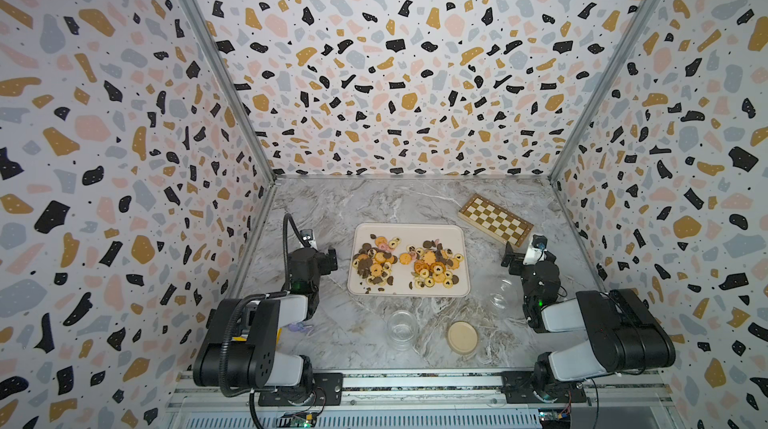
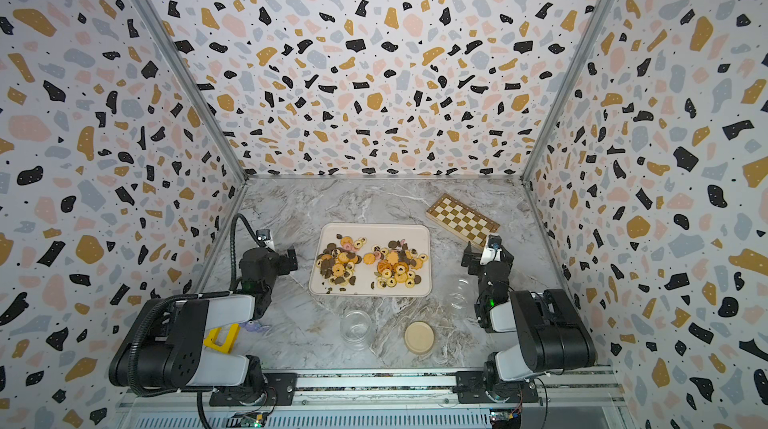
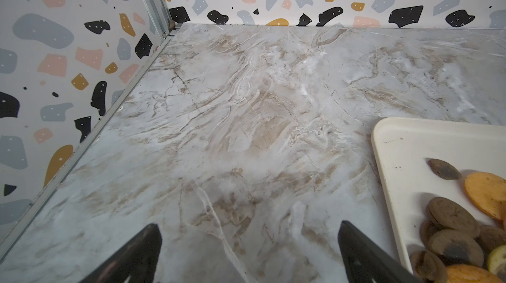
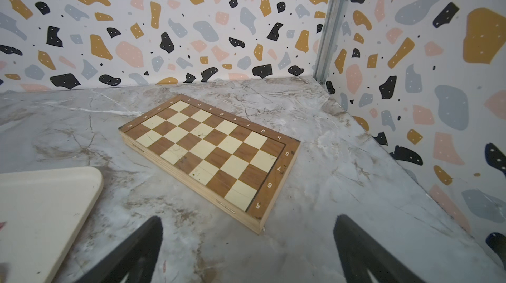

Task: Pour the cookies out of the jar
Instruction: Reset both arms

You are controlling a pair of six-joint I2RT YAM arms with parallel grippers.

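Cookies (image 1: 432,267) heaped on the tray (image 1: 409,226), empty jar (image 1: 401,329) and lid (image 1: 462,336) nearby, chessboard (image 1: 495,220) behind; left pincer (image 3: 247,226), right pincer (image 4: 246,221) both spread beside the tray

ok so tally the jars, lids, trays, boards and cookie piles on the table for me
clear jars: 2
round lid: 1
tray: 1
chessboard: 1
cookie piles, both on the tray: 2
total: 7
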